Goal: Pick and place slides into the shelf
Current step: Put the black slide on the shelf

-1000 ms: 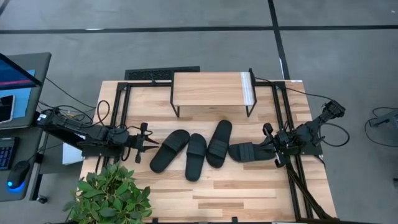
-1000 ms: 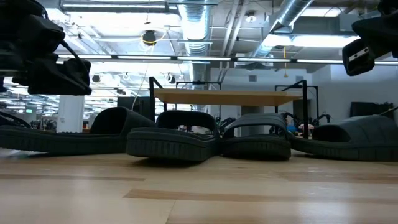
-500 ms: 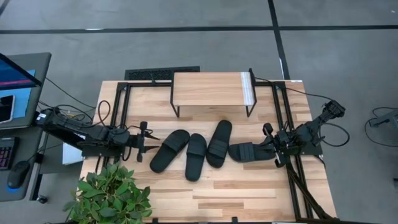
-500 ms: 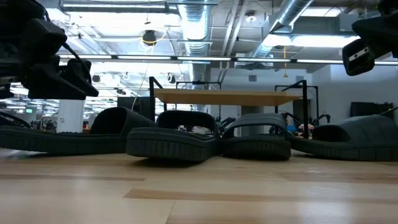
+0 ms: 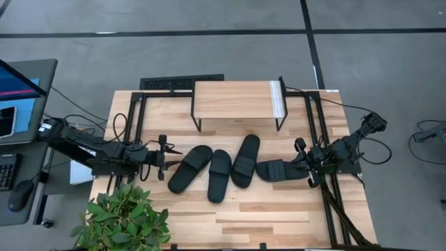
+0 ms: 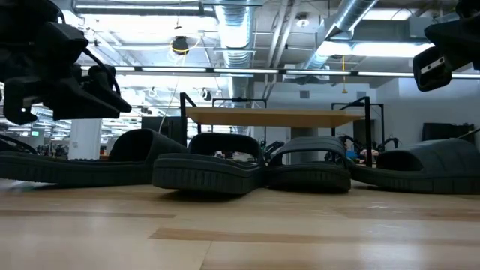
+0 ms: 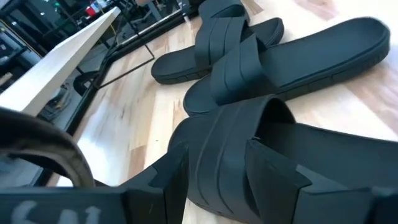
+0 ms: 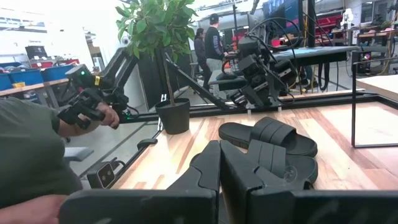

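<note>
slides (image 5: pixel 220 174): matt black, rubbery-looking, ribbed sole edges | shelf (image 5: pixel 237 99): pale wood top with smooth fine grain, thin black metal legs | worktop (image 5: pixel 279 216): light wood planks in mixed tones, smooth with a low sheen | frame along the worktop's edges (image 5: pixel 136 111): black metal bars

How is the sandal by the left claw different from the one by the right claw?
The leftmost slide lies slanted, next to two others; the rightmost slide lies sideways and almost touches the next one. The left claw is open just beside its slide; the right claw sits at its slide's end. Both are black.
</note>
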Controlling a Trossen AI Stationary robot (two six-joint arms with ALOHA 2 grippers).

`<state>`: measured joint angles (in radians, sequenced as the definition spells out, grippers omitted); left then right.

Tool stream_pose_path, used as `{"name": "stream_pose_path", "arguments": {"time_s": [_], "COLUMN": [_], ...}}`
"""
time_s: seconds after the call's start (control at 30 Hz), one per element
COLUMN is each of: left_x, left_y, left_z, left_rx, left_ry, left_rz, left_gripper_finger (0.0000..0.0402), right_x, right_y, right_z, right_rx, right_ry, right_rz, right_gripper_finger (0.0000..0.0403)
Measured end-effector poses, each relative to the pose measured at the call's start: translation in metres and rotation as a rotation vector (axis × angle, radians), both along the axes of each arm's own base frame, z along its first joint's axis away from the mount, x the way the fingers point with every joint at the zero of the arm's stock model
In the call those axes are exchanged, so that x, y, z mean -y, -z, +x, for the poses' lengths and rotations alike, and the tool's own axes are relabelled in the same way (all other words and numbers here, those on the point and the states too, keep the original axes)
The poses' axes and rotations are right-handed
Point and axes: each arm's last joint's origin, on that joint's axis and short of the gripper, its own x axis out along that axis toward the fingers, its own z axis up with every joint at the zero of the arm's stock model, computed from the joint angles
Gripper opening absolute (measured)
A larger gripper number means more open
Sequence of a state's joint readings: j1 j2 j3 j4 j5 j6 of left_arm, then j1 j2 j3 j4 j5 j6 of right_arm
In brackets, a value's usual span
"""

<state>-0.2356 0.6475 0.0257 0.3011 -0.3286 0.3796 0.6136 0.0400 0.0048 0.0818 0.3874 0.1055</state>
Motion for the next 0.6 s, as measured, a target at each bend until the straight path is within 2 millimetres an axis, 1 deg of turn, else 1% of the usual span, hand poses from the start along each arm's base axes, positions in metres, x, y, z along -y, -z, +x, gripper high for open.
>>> {"name": "stream_pose_path", "arguments": {"time_s": [0.2, 0.47, 0.6], "left_x": [0.002, 0.005, 0.006], "left_y": [0.006, 0.013, 0.015], "left_z": [0.006, 0.012, 0.016], "left_rx": [-0.034, -0.063, -0.107], "left_ry": [0.015, 0.055, 0.049], "left_rz": [-0.005, -0.085, -0.072], "left_gripper_finger": [0.0144, 0.0144, 0.0144], "right_x": [0.0, 0.0, 0.0], "right_y": [0.0, 0.0, 0.0], "right_z": [0.0, 0.0, 0.0], "right_rx": [0.0, 0.0, 0.0], "right_ry": [0.0, -0.001, 0.0], "right_rz": [0.0, 0.0, 0.0], "right_gripper_finger": [0.0, 0.0, 0.0]}}
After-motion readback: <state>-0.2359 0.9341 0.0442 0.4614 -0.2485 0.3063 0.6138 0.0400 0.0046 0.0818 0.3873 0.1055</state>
